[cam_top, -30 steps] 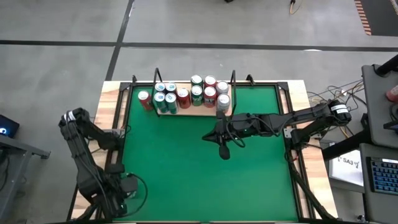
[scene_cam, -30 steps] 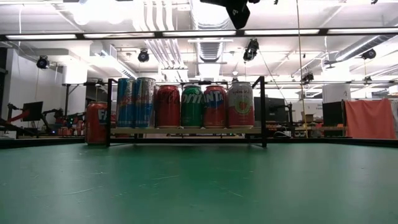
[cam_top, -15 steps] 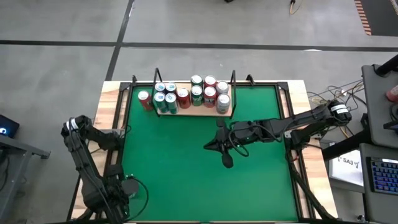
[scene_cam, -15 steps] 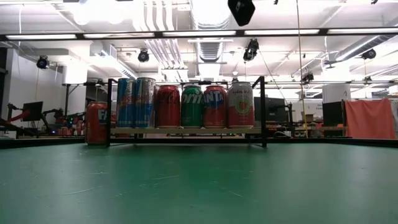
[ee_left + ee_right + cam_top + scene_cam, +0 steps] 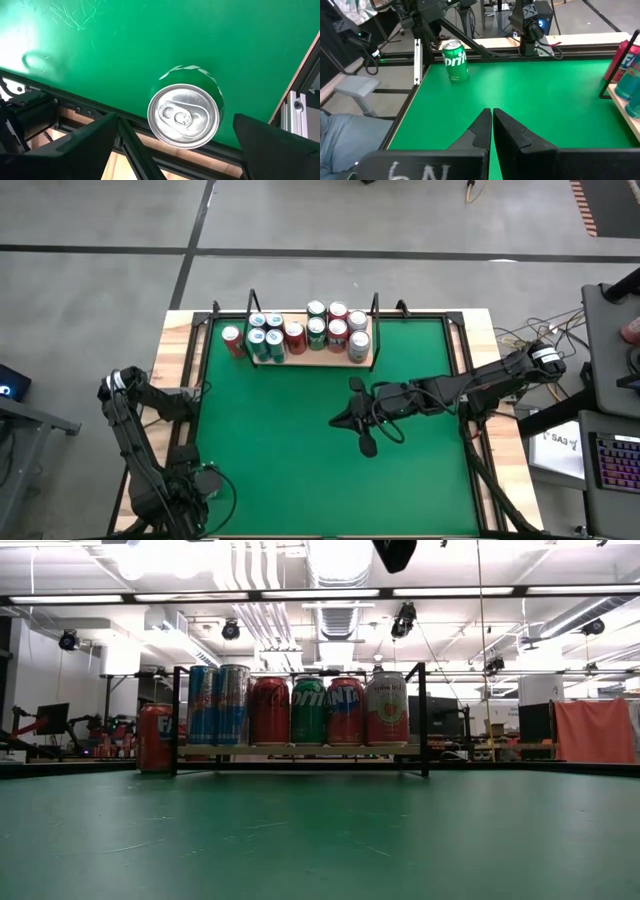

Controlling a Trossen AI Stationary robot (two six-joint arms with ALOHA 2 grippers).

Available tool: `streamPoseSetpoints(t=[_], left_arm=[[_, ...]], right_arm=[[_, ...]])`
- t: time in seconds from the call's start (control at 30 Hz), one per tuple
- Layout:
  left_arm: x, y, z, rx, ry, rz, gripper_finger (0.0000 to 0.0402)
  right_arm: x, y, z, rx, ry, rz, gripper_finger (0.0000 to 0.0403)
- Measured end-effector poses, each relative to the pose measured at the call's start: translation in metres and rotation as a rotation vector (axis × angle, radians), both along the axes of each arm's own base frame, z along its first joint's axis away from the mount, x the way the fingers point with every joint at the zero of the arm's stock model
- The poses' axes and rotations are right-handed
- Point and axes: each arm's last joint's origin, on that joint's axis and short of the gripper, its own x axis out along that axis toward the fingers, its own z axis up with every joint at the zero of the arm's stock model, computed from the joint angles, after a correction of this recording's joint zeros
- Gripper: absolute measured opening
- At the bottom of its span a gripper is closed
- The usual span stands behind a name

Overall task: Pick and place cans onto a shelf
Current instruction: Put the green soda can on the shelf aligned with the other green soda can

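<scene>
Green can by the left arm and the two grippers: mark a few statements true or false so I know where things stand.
1. The green can stands upright on the table. True.
2. The left gripper is clamped on it. False: its fingers stand wide, clear of the can.
3. The right gripper is shut and empty. True.
4. The red can left of the shelf stands on the board. False: it is on the table.

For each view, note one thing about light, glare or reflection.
High view: even light on the green table, no strong shadows. Low view: bright ceiling strip lights glare above the shelf. Left wrist view: a pale sheen on the table; the green can has a shiny silver top.
</scene>
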Motion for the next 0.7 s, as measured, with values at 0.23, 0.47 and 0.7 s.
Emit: streamPoseSetpoints(t=[0.23, 0.47, 0.7], left_arm=[[0.001, -0.001, -0.003, -0.011, -0.009, -0.001, 0.0374], [0.001, 0.000, -0.011, 0.010, -0.011, -0.003, 0.0369], [0.001, -0.001, -0.026, -0.003, -0.025, -0.006, 0.0369]], right_arm=[[0.000, 0.000, 0.000, 0.000, 0.000, 0.000, 0.0009], [0.000, 0.000, 0.000, 0.000, 0.000, -0.001, 0.0009], [0.000, 0.000, 0.000, 0.002, 0.001, -0.002, 0.0009]])
